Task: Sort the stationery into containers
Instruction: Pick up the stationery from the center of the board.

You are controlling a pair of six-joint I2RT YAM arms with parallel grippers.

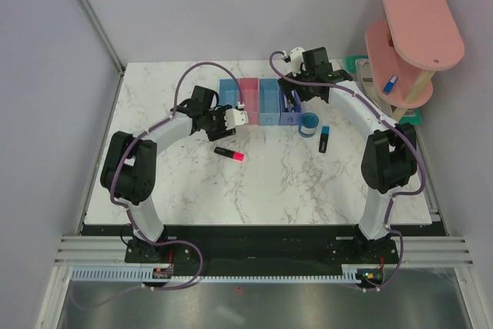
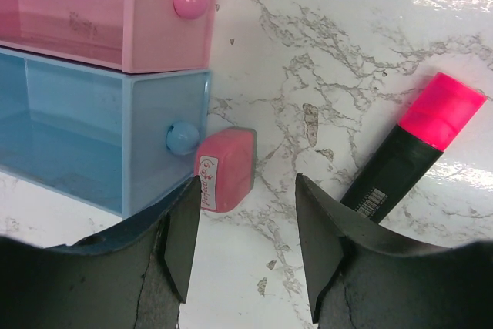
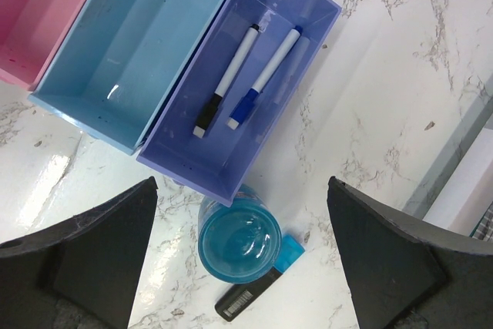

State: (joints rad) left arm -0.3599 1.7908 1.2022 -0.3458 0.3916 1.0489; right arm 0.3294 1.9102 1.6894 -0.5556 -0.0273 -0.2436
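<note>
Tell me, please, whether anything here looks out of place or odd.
A small blue item lies on the lower tier of the pink shelf, far from the trays. Nothing looks spilled or damaged; two pens lie neatly in the violet tray.

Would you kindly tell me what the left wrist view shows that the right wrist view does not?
Only the left wrist: the part-open left gripper, a pink eraser beside a blue tray, and a pink highlighter. Only the right wrist: the open right gripper, a violet tray holding a black-capped pen and a blue-capped pen, a second blue tray, a blue pot and a blue highlighter. Both: the pink tray and the marble table.
</note>
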